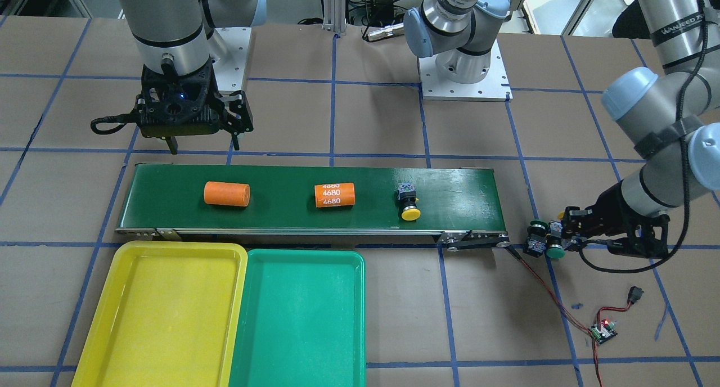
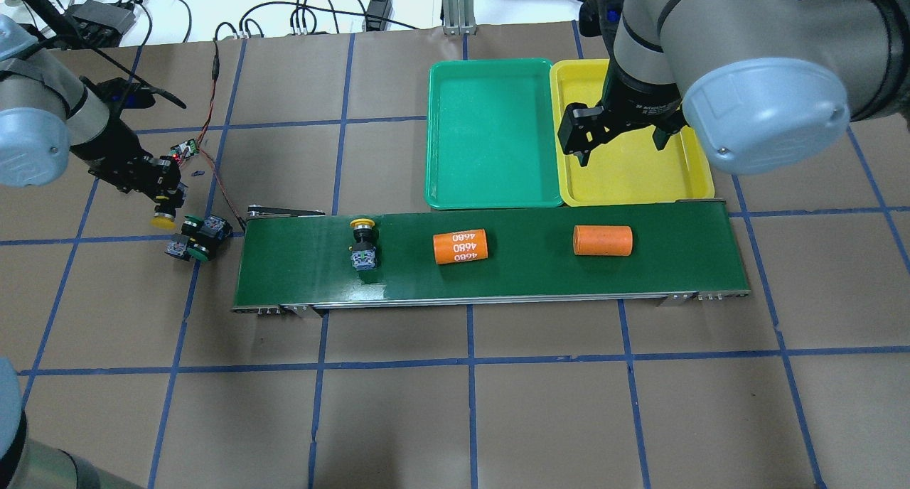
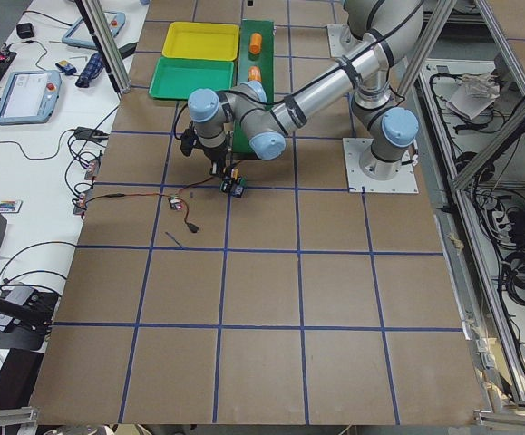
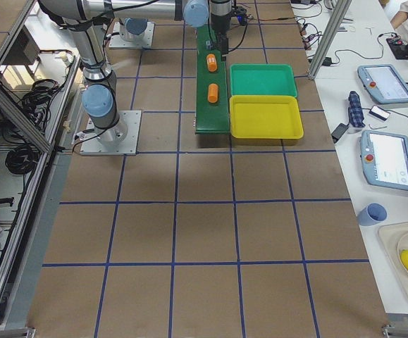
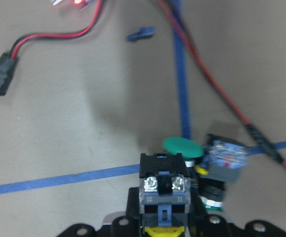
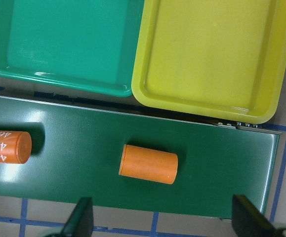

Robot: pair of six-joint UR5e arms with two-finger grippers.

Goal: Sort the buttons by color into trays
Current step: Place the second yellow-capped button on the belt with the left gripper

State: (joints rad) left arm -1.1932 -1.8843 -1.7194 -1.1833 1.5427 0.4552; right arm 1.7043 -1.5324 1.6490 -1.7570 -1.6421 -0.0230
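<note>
My left gripper (image 2: 164, 203) is shut on a yellow button (image 2: 163, 221), held just above the table off the belt's end; in the left wrist view its black-and-grey body (image 5: 163, 185) sits between the jaws. Two green buttons (image 2: 195, 237) (image 5: 182, 146) lie on the table right beside it. A second yellow button (image 1: 409, 202) lies on the conveyor belt (image 1: 450, 184). My right gripper (image 1: 202, 145) hangs open and empty above the belt's other end, with an orange cylinder (image 6: 148, 163) below it. The yellow tray (image 1: 163, 314) and the green tray (image 1: 304, 319) stand side by side, both empty.
Another orange cylinder marked 4680 (image 1: 334, 194) lies mid-belt. A small circuit board (image 1: 603, 331) with red and black wires (image 1: 540, 280) lies on the table near my left gripper. Blue tape lines grid the brown table.
</note>
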